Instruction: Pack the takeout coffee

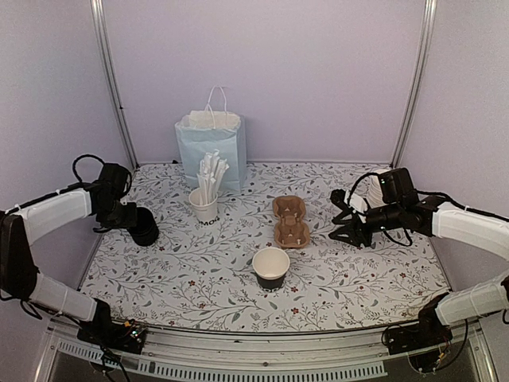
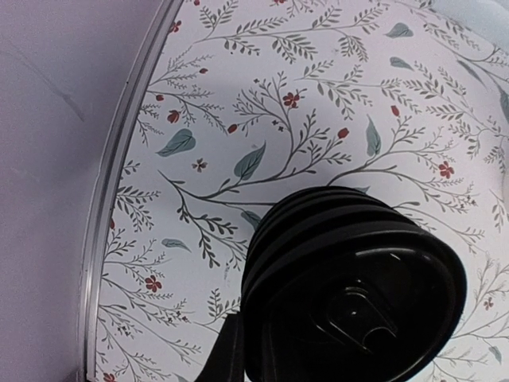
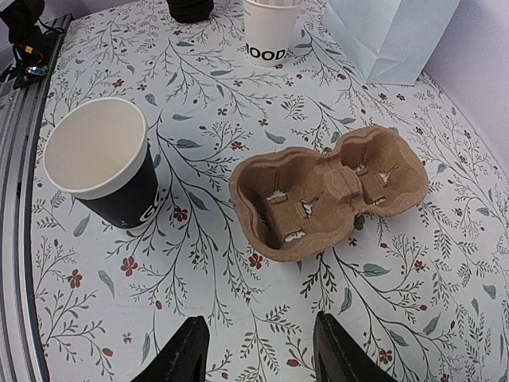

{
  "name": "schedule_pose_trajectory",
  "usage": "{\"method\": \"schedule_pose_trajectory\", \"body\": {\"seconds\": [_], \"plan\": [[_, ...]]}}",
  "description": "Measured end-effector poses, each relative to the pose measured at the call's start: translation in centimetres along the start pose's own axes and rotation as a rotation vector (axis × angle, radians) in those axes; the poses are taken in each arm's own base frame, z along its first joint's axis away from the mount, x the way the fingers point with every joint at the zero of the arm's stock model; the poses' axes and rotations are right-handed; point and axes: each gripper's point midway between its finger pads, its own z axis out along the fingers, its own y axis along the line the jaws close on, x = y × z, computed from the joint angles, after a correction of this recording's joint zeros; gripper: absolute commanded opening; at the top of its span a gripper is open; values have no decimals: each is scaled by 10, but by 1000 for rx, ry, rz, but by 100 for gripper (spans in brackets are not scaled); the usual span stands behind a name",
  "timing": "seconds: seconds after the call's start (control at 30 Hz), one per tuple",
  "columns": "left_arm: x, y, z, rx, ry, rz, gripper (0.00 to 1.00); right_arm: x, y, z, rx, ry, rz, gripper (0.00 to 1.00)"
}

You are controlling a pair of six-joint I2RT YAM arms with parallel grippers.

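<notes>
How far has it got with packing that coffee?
Barely started. Nothing looks packed: the black cup stands lidless on the table, beside the empty carrier. In hand: the left fingers are at the stack of black lids; they grip one. The right fingers hang open near the carrier. Still to do: lid the cup, seat it in the carrier, perhaps load the blue bag.

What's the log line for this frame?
left gripper: at lids, gripping one | right gripper: open, empty, beside carrier | cup: upright, no lid, outside carrier | carrier: both holes empty
</notes>
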Motion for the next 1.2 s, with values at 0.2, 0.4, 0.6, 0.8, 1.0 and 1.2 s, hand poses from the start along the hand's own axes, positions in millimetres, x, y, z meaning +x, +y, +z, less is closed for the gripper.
{"method": "schedule_pose_trajectory", "body": {"seconds": [0.2,0.4,0.6,0.8,1.0,1.2], "plan": [[-10,3,-20,7,-51,-13,3,2,0,1,-3,5,3,48],[-45,3,-66,77,-190,-53,1,2,0,2,-3,7,0,48],[-58,-42,-117,362,-300,-22,2,0,-1,1,1,8,0,49],[-63,-126,-197,761,-426,111,2,-42,-9,-20,23,-66,-48,55],[-62,-192,-281,1093,-530,221,2,-119,-16,-59,25,-197,-140,76],[-50,-251,-335,1314,-560,315,1,-162,-6,-78,-76,-282,-139,99]]}}
